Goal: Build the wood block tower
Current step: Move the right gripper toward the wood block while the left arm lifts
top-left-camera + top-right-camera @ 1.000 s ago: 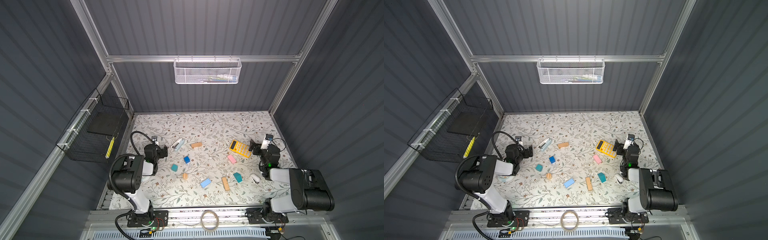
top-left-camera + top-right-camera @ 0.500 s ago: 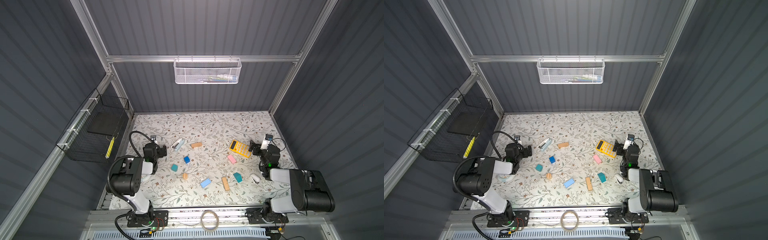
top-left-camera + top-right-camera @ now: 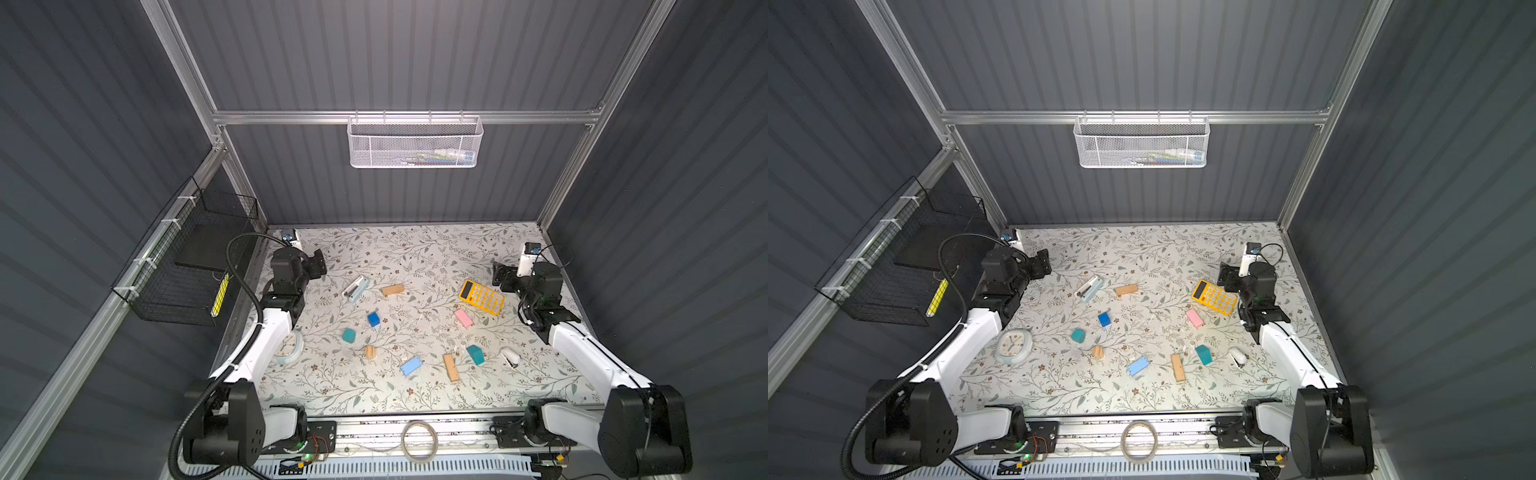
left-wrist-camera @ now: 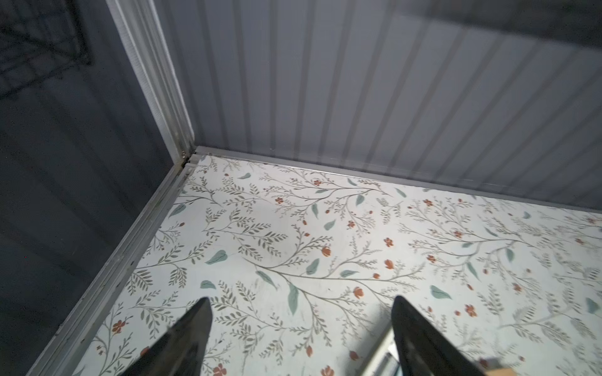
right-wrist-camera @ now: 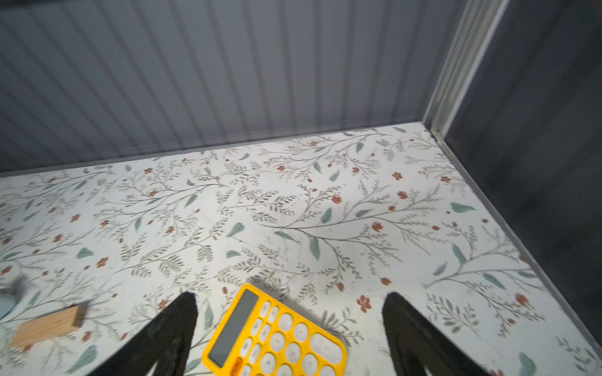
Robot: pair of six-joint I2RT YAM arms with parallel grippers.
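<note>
Compared with a second ago, both arms are lifted off their folded rest and swung a little toward the back wall. The left arm's rise uncovers a round clock (image 3: 1014, 347) that it hid, and none of the blocks has shifted. I read this as the very start of the task: no tower exists yet, and every piece lies apart on the floral mat (image 3: 415, 249). Taking the yellow calculator (image 3: 482, 296) as the mark, the pink block (image 3: 463, 318) lies near its front edge. The teal roof piece (image 3: 475, 354) and a tan bar (image 3: 451, 367) lie farther toward the front rail, with the light blue block (image 3: 411, 366) beyond those. The dark blue cube (image 3: 373, 319), teal block (image 3: 348, 335), small tan piece (image 3: 370, 352) and second tan bar (image 3: 392, 289) sit well off on the left arm's side, near the stapler (image 3: 355, 288). The left gripper (image 4: 299, 306) has its jaws apart over bare mat and holds nothing. The right gripper (image 5: 291, 296) also stands apart and empty, above the calculator's far end. Both top views give the whole scatter, which neither wrist view does. The left wrist sees almost only mat and the back corner, while the right wrist shows the calculator's keys close up and the second tan bar (image 5: 49, 325) off to one side.
</note>
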